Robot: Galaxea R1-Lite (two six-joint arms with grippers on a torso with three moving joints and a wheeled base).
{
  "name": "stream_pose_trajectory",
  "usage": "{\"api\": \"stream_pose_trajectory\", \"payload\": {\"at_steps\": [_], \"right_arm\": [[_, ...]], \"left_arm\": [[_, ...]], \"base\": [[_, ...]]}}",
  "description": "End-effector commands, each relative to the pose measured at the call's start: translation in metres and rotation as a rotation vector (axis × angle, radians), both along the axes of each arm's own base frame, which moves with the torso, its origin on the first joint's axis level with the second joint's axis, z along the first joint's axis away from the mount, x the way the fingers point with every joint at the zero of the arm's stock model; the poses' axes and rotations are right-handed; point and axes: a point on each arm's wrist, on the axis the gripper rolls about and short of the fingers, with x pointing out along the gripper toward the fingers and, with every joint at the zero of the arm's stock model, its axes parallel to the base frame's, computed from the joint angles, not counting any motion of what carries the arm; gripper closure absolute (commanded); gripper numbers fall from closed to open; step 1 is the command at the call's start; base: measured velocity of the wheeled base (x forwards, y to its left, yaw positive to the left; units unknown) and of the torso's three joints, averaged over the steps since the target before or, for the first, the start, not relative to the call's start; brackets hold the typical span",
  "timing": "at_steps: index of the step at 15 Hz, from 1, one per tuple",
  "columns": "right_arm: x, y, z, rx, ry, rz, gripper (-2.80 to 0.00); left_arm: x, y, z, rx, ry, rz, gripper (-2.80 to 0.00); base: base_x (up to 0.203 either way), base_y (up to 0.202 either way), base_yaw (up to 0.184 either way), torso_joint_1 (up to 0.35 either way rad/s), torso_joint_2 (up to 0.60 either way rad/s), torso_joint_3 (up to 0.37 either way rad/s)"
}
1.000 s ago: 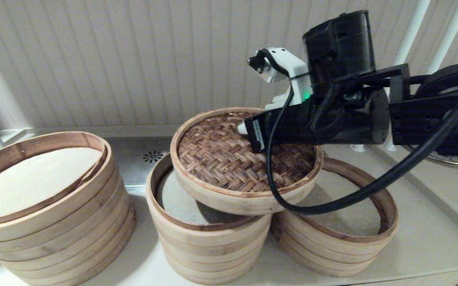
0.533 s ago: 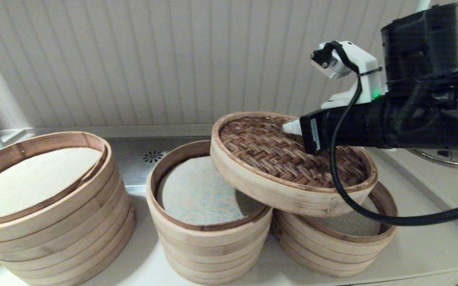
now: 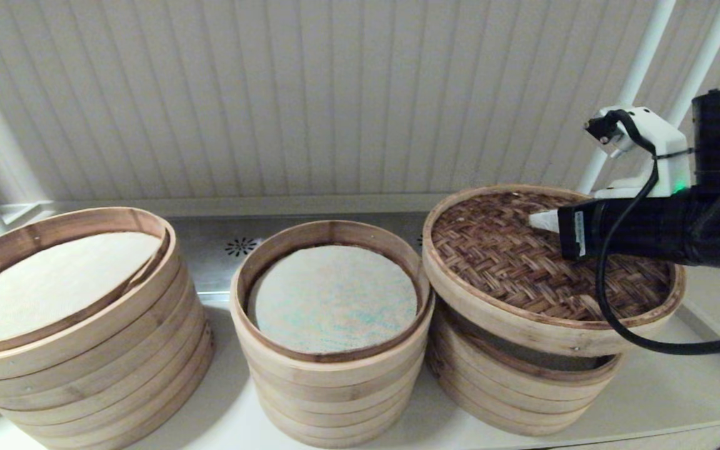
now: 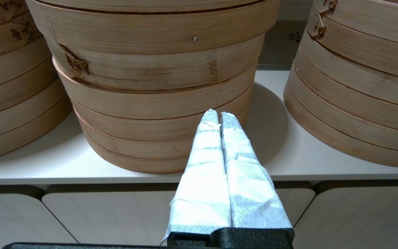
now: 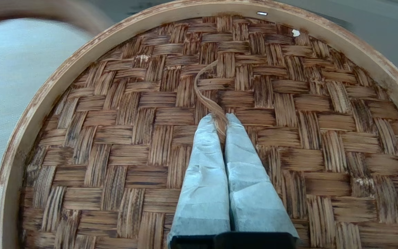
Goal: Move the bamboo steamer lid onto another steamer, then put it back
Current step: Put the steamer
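The bamboo steamer lid (image 3: pixel 522 269), dark herringbone weave in a pale hoop, hangs slightly tilted over the low steamer (image 3: pixel 510 387) at the right, with a dark gap showing under its front edge. My right gripper (image 3: pixel 532 220) comes in from the right and is shut on the thin bamboo handle loop (image 5: pixel 204 93) at the middle of the lid (image 5: pixel 116 138); the fingertips pinch the strip at the right gripper (image 5: pixel 219 117). My left gripper (image 4: pixel 218 116) is shut and empty, parked low in front of the counter edge, facing the bamboo stacks.
The taller steamer (image 3: pixel 329 375) with a bluish-flecked liner stands uncovered in the middle, almost touching the lid's left edge. A much wider stack (image 3: pixel 85 350) with a cream liner sits at the left. White poles (image 3: pixel 641 62) rise behind at the right.
My right gripper has carried the lid to the right, off the middle steamer and over the low right one. The middle steamer's liner is now fully uncovered.
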Motion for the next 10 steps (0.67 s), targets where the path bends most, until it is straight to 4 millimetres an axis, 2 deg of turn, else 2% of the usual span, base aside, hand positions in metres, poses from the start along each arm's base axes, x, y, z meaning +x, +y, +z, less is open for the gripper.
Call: {"api": "stream_pose_trajectory", "payload": {"at_steps": [1, 5, 10], "right_arm": [[0.001, -0.011, -0.010, -0.008, -0.004, -0.041, 0.00], [0.005, -0.025, -0.028, -0.019, 0.019, -0.084, 0.00], [0.011, -0.038, -0.035, -0.004, 0.034, -0.099, 0.00]], "left_arm": [[0.000, 0.000, 0.000, 0.001, -0.001, 0.001, 0.00], [0.000, 0.000, 0.000, -0.001, -0.001, 0.001, 0.00], [0.000, 0.000, 0.000, -0.001, -0.001, 0.001, 0.00]], "base": [[0.000, 0.000, 0.000, 0.000, 0.00, 0.000], [0.000, 0.000, 0.000, 0.000, 0.00, 0.000], [0.000, 0.000, 0.000, 0.000, 0.00, 0.000]]}}
